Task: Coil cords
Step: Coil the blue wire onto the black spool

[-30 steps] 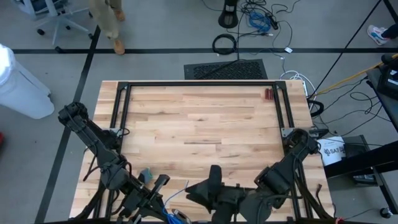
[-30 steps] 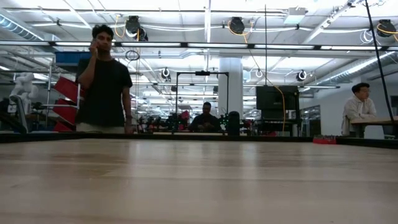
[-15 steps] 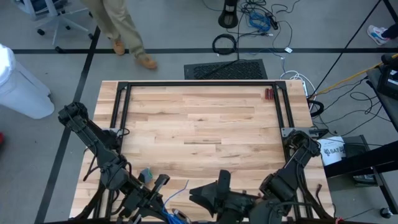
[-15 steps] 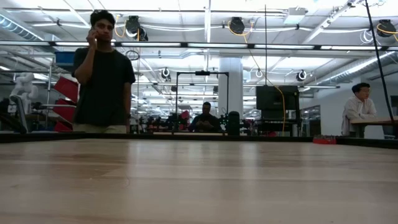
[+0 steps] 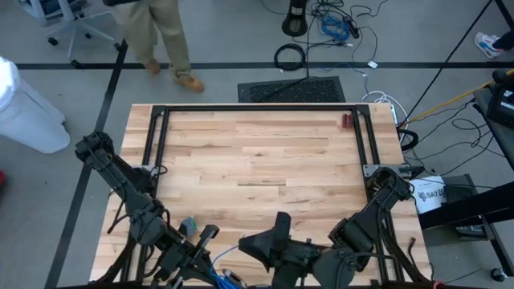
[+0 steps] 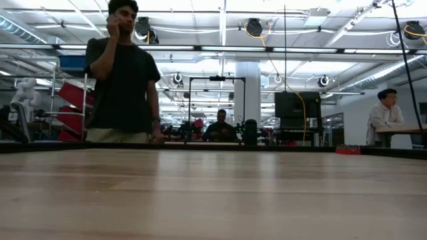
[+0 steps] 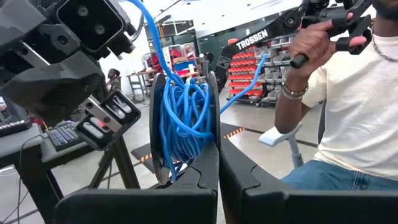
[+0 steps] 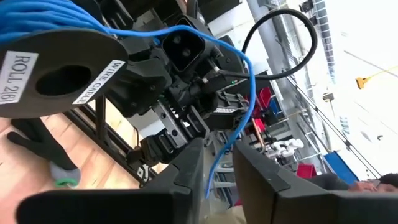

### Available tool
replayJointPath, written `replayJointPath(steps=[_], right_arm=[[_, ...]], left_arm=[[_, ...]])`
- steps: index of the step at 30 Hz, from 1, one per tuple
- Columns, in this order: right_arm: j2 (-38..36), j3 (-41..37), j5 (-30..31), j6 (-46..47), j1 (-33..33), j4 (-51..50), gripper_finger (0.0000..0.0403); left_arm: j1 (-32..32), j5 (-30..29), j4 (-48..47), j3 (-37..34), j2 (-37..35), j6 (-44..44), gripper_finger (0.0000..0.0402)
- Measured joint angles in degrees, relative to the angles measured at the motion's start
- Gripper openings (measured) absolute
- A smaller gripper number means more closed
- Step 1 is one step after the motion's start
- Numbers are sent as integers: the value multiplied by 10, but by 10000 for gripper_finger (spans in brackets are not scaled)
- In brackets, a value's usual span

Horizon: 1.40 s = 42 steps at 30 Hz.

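A thin blue cord is wound on a dark spool, which hangs off the table's near edge. My left gripper is shut on that spool. A loose length of the cord leaves the spool and drops between the fingers of my right gripper. That gripper faces the spool from the right, at the near edge. Its fingers stand apart with a gap wider than the cord. I cannot tell whether they touch it. The spool's flat side carries a white label. My left gripper pinches the rim of one of the spool's flanges between its two fingers, which point about level. The spool stands on edge beyond the fingertips, clear of the table, with the cord wound between its flanges.
A black rectangular frame runs along the far edge and both sides of the wooden table, with a small red tool at its far right corner. A person stands beyond the far edge. Another person's hand is close behind the spool.
The person beyond the table's far edge has walked a little toward the right. The arms and the spool stand much as before.
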Motion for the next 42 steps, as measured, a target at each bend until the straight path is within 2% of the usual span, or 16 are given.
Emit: replayJointPath(steps=[17,24,33,42], right_arm=[[0,0,-4,1,-15,2,2],[0,0,-54,26,-32,-10,1],[0,0,-183,160,-72,-104,0],[10,0,-240,239,-74,-149,0]], left_arm=[[0,0,0,0,0,0,0],[0,0,0,0,0,0,0],[0,0,0,0,0,8,0],[-3,0,39,-1,0,79,0]])
